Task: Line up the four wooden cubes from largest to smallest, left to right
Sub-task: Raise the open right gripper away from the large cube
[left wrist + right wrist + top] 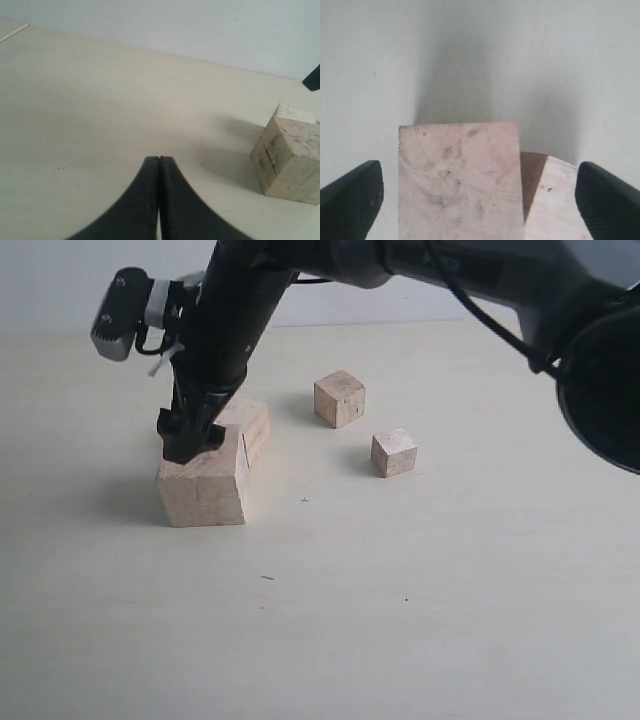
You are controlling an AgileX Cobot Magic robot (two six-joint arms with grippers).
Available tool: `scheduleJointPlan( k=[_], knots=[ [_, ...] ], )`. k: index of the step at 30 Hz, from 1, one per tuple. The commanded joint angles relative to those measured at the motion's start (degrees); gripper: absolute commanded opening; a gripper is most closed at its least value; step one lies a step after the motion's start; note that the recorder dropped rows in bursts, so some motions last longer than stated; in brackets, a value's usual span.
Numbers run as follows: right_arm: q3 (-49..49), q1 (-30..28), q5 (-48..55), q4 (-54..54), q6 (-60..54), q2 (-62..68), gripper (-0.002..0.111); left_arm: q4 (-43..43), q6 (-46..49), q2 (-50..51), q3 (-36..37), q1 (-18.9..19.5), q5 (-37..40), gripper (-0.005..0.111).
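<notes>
Right arm (240,300): glossy black links, a thin black cable (482,314) along the upper one; grey-and-white camera housing (125,315) above the black right tool (186,438). Left tool (159,161): matte black tapered fingers (142,205).

Four wooden cubes (205,492) (252,423) (340,398) (394,452), two tools (159,162) (193,443).

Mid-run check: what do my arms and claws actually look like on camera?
Right arm: glossy black, tubular, with a thin black cable along it and a grey camera block on a white bracket at the wrist. Right claw: black, with blunt rounded fingers. Left claw: matte black, tapering to a point.
</notes>
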Motion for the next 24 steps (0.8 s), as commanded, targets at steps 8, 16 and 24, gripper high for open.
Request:
scheduleJointPlan(
  k=[8,16,24],
  knots=[
    [-0.1,-0.9,-8.5,-20.7,22.4,-5.4,0.089,0.1,-0.1,-0.3,0.1,-0.2,-0.3,0.000],
    [-0.1,-5.7,-14.1,-21.2,44.2,-5.2,0.089,0.1,-0.1,-0.3,0.1,-0.2,-0.3,0.000],
    [-0.1,-7.8,-6.3,-21.0,54.4,-5.2,0.072,0.1,-0.1,-0.3,0.1,-0.2,-0.3,0.000]
  ],
)
